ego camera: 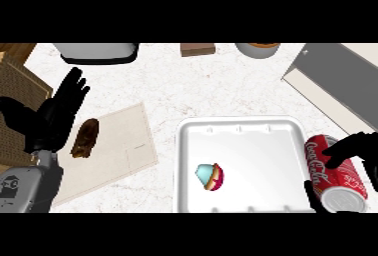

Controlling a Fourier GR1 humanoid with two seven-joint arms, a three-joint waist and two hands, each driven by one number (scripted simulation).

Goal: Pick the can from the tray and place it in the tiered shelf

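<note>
Right hand (pixel 353 150): lowest and nearest, at the view's lower right; black fingers and thumb curl round the can, clamped on its sides.
Can (pixel 334 176): red with white lettering, tilted, its silver top toward the lower edge; it sits at the tray's right rim, partly over it, inside the right hand.
Tray (pixel 244 131): white, rounded corners, raised rim, lying flat on the counter at centre right.
Small item in tray (pixel 210 176): a rounded thing in light blue, yellow and red, lying near the tray's lower left; what it is I cannot tell.
Left hand (pixel 63 107): at the view's left, fingers straight and slightly apart, pointing up; it holds nothing, with its grey forearm (pixel 33 187) below it.
Mat (pixel 111 150): pale beige board or cloth, lying at a slant left of the tray.
Brown item (pixel 86 137): dark, elongated, lying on the mat just beside the left hand.
Counter (pixel 192 85): white, faintly speckled stone look.
Far edge: a grey rounded appliance (pixel 97 51), a small brown block (pixel 197 49) and a bowl-like rim (pixel 258 49), each cut off by the view.
Upper right: a grey slanted panel (pixel 336 75); whether it is the shelf I cannot tell.
Upper left: a woven tan surface (pixel 21 82).
</note>
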